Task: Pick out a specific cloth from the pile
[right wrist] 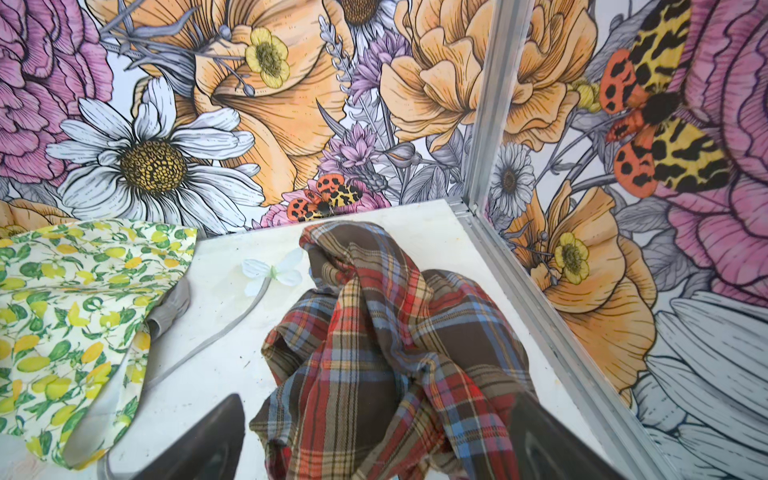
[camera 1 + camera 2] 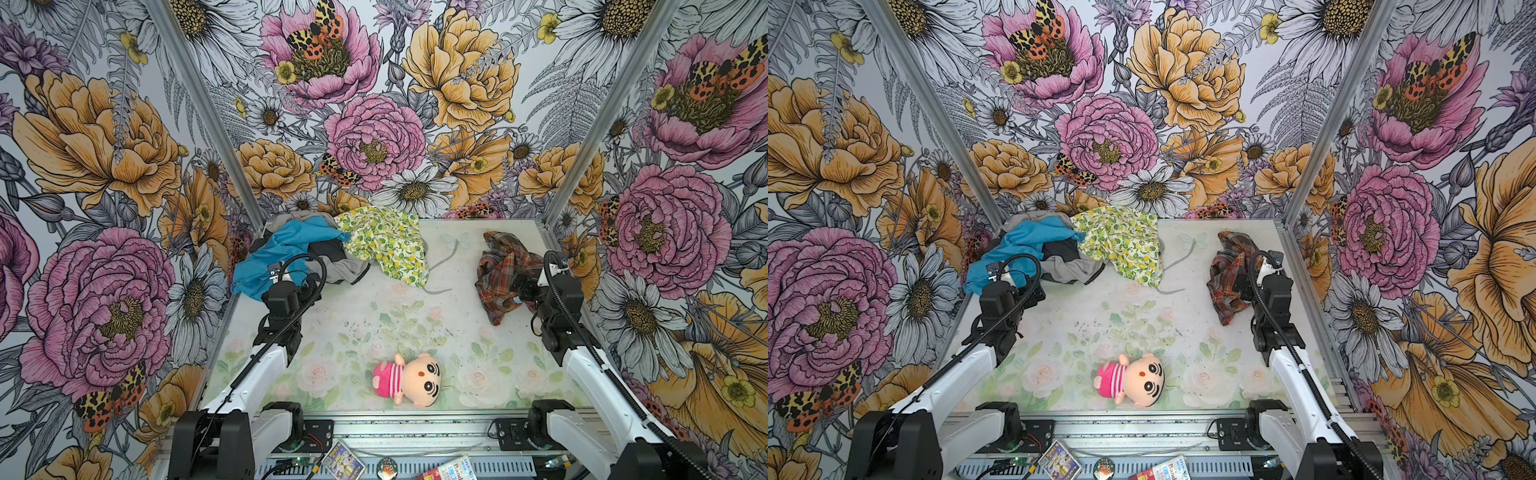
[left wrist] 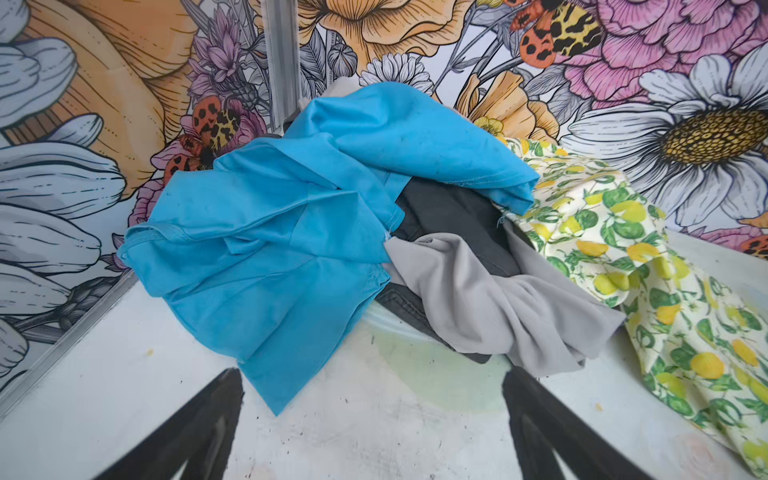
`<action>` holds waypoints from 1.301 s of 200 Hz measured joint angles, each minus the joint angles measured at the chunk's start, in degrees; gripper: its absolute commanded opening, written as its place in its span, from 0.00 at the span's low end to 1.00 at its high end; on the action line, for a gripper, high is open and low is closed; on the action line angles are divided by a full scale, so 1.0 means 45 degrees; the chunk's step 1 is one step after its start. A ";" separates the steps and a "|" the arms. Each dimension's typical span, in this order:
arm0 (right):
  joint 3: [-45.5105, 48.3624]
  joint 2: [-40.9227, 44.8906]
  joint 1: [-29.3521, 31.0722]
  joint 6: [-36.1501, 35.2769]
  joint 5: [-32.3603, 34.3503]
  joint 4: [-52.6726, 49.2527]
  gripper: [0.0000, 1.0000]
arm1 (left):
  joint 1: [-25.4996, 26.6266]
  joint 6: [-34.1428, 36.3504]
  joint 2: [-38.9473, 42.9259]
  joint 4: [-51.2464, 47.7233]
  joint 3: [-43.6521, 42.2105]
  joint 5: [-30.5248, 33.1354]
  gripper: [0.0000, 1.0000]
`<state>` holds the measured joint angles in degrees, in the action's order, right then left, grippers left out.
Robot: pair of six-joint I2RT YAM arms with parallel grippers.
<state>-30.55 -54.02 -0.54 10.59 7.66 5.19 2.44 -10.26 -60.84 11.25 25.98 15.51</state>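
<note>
The cloth [image 2: 505, 276], a plaid piece in red-orange, brown, navy and white checks, is seen crumpled on the worktop [image 2: 415, 324]. It is placed beyond the plush doll [image 2: 409, 380] and to its right, close to the right wall. It is kept well apart from the pile [image 2: 316, 253], which is heaped beyond the doll and to its left, in the far left corner.

4 pieces can be made out in the pile. A turquoise-blue cloth [image 3: 291, 232] is draped over the top and over the side farthest from the doll's right. A dark piece [image 3: 453, 220] is tucked beneath it, and a grey piece [image 3: 498, 307] is folded across the edge nearest the doll. A lemon-print cloth [image 3: 623, 257] is spread on the side turned toward the plaid cloth.

The left gripper [image 3: 372, 376] is held wide just on the doll's side of the pile. Only bare worktop and a hanging corner of the turquoise-blue cloth are seen between its fingers, and nothing is gripped.

The right gripper [image 1: 380, 405] is also spread wide, at the doll-side edge of the plaid cloth. The fabric is bunched below its 2 fingers and is not clamped. Whether the fingers are touched by the fabric cannot be told.

The doll, in a pink striped top, is laid near the front edge of the worktop, between the 2 arm bases.
</note>
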 measured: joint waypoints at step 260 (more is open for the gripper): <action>0.2467 -0.7431 -0.0039 -0.0942 0.0418 1.0205 1.00 | -0.1219 0.1656 -0.5785 0.8009 -0.0695 -0.2356 0.99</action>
<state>-19.44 -87.46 -0.71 6.35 9.54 51.11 -3.05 -2.81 -86.87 47.29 22.85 4.91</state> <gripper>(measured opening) 0.995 0.987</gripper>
